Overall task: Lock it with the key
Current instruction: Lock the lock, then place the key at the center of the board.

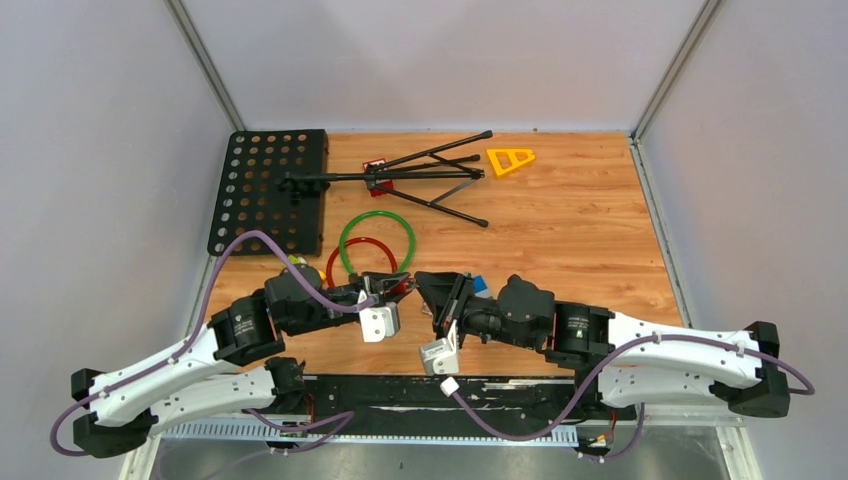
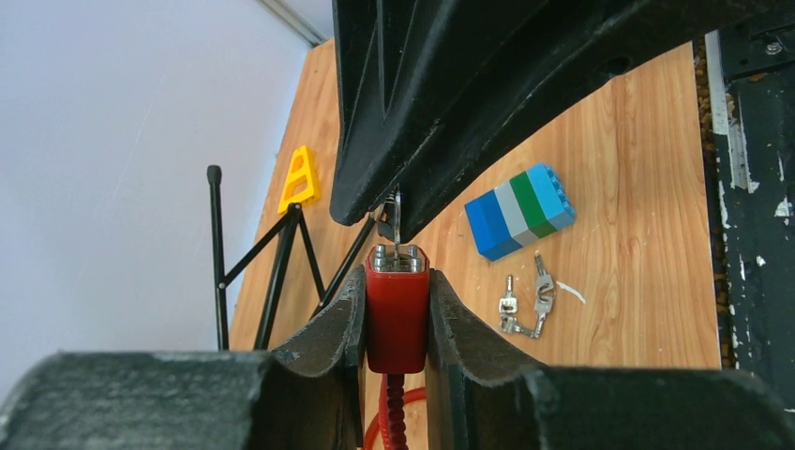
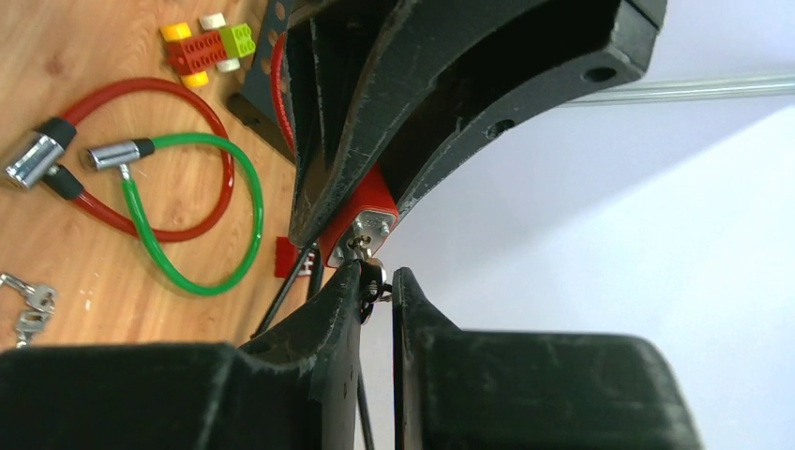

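Many things lie on the table [image 1: 580, 230] around the red lock [image 2: 397, 314]. In the left wrist view, a block of blue, grey and green bricks [image 2: 520, 211] lies to the right of the lock. Below it in that view is a small bunch of spare keys [image 2: 527, 305]. Just beyond the lock, a green cable loop [image 3: 257, 208] and a red cable loop [image 3: 141, 86] lie crossing each other, each with a metal end. A little group of coloured bricks [image 3: 206, 42] is past them.

Farther from the lock are a folded black stand [image 1: 400, 175], a black plate with holes [image 1: 268, 190] and a yellow triangle [image 1: 510, 160]. The stand carries a small red tag [image 1: 375, 165]; its marks are too small for me to read.

The lock itself is raised above the table, between the two arms. My left pincer [image 2: 397, 278] is closed on its red body, with one finger [image 2: 342, 319] pressed on each flat side. A red ribbed cable comes out from the lock's lower end. The metal face of the lock points toward my right pincer [image 3: 377, 272].

That pincer is almost fully closed and pinches the head of the key [image 3: 372, 281]. The blade of the key stands in the keyhole of the lock. The black body of the right pincer faces the lock from the side, so it hides much of the table behind in the left wrist view.
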Action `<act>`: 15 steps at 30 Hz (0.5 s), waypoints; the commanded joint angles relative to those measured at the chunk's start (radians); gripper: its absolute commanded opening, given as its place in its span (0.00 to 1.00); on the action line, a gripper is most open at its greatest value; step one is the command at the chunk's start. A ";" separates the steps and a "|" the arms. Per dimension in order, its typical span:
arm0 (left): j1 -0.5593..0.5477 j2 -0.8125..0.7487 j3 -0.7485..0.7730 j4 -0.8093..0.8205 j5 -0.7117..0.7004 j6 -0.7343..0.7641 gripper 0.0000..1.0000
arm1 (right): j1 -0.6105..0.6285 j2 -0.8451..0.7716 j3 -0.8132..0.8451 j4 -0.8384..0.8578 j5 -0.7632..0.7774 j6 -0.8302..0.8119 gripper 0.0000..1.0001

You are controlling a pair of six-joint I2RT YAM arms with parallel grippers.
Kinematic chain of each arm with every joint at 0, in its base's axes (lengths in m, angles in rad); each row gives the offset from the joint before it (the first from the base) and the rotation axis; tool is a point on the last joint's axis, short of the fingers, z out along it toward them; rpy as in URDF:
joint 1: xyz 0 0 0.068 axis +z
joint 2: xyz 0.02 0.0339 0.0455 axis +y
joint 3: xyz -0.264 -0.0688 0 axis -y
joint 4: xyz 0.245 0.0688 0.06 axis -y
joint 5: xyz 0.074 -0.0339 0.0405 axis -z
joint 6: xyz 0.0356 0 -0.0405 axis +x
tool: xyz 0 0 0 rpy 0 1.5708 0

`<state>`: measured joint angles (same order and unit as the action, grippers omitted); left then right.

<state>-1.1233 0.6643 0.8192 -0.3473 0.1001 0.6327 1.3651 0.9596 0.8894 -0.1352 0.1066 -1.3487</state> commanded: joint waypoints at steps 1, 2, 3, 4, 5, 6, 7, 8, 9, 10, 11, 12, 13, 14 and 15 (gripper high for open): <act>0.003 0.001 0.017 0.006 0.012 -0.019 0.00 | 0.028 -0.019 0.015 0.067 0.101 -0.112 0.00; 0.003 0.001 0.017 0.006 0.010 -0.019 0.00 | 0.031 -0.019 0.022 0.048 0.100 -0.092 0.00; 0.003 0.001 0.018 0.006 0.008 -0.019 0.00 | 0.033 -0.018 0.034 0.027 0.097 -0.065 0.00; 0.003 0.000 0.017 0.003 0.008 -0.019 0.00 | 0.036 -0.018 0.049 0.003 0.091 -0.012 0.00; 0.003 -0.002 0.017 0.002 0.005 -0.018 0.00 | 0.036 -0.017 0.067 -0.026 0.080 0.020 0.00; 0.003 -0.005 0.017 -0.001 0.000 -0.018 0.00 | 0.036 -0.019 0.083 -0.043 0.073 0.067 0.00; 0.003 -0.006 0.015 -0.002 -0.009 -0.016 0.00 | 0.036 -0.023 0.095 -0.052 0.070 0.137 0.00; 0.003 -0.010 0.015 -0.004 -0.019 -0.016 0.00 | 0.036 -0.029 0.105 -0.059 0.063 0.186 0.00; 0.003 -0.014 0.013 -0.004 -0.032 -0.016 0.00 | 0.035 -0.038 0.113 -0.066 0.054 0.240 0.00; 0.003 -0.020 0.010 -0.003 -0.045 -0.015 0.00 | 0.035 -0.048 0.119 -0.069 0.047 0.285 0.00; 0.003 -0.025 0.006 -0.001 -0.059 -0.015 0.00 | 0.034 -0.057 0.120 -0.069 0.044 0.319 0.00; 0.003 -0.032 0.002 0.003 -0.071 -0.015 0.00 | 0.033 -0.065 0.119 -0.067 0.047 0.353 0.00; 0.003 -0.039 -0.003 0.006 -0.079 -0.015 0.00 | 0.029 -0.072 0.118 -0.066 0.052 0.384 0.00; 0.003 -0.043 -0.010 0.008 -0.085 -0.015 0.00 | 0.026 -0.082 0.115 -0.065 0.059 0.410 0.00; 0.003 -0.048 -0.013 0.009 -0.089 -0.015 0.00 | 0.023 -0.089 0.107 -0.063 0.062 0.428 0.00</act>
<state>-1.1233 0.6441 0.8124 -0.3637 0.0582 0.6308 1.3937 0.9237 0.9569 -0.2138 0.1558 -1.1091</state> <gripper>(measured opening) 0.273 0.129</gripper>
